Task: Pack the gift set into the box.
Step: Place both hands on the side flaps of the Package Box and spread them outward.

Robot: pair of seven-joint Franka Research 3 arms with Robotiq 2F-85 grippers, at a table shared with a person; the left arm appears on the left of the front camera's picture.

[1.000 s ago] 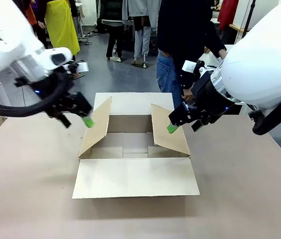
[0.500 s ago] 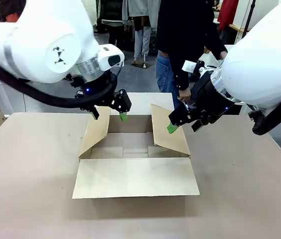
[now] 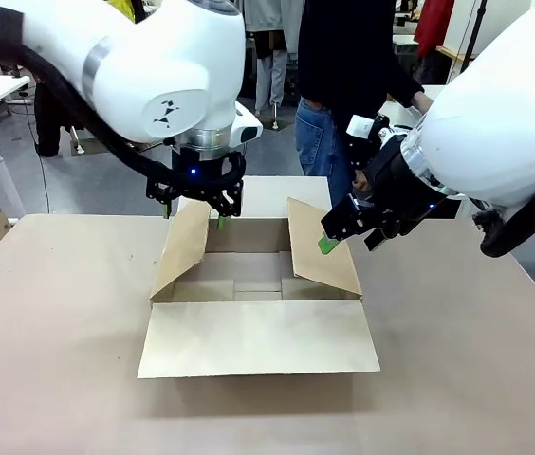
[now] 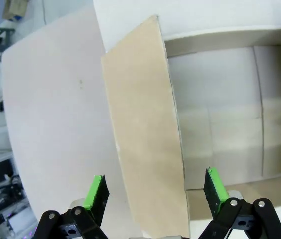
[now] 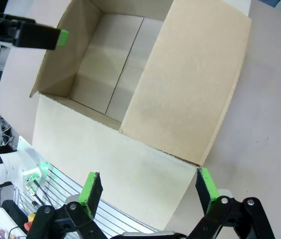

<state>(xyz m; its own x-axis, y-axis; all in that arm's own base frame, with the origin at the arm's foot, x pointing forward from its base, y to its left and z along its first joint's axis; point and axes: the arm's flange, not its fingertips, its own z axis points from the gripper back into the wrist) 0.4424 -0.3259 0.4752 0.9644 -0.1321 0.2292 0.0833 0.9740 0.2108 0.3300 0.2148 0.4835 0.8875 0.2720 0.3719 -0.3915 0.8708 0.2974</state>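
Open-box stage, seen from the front and from both wrists. The box [image 3: 249, 235] sits mid-table [image 3: 59, 332], mouth upward, long axis running left to right across the table, parallel to its near edge. The near flap [image 3: 258, 336] and far flap [image 3: 258, 194], on the long sides, lie folded out flat. The left flap [image 3: 184, 248] and right flap [image 3: 324, 251], on the short sides, stand up and lean in over the mouth. The box floor is bare cardboard, so the gift set is judged not yet packed.

The left gripper [image 3: 193, 214] hangs over the far end of the left flap. In its wrist view the jaws are wide, with one green pad [image 4: 96, 191] on each side of the flap's upper edge and clear space between pad and cardboard; nothing is held. The right gripper [image 3: 351, 239] is beside the far outer edge of the right flap, jaws likewise wide and holding nothing. Whether its pad touches the flap cannot be told.

A person [image 3: 343, 66] stands at the far side, just behind the right gripper.

Step in hand, as judged: readying the box by dealing with the two leaning side flaps. The next move likely calls for each gripper to nip or press its flap and swing it outward. That would clear the mouth along its whole long axis, with the box kept from sliding.
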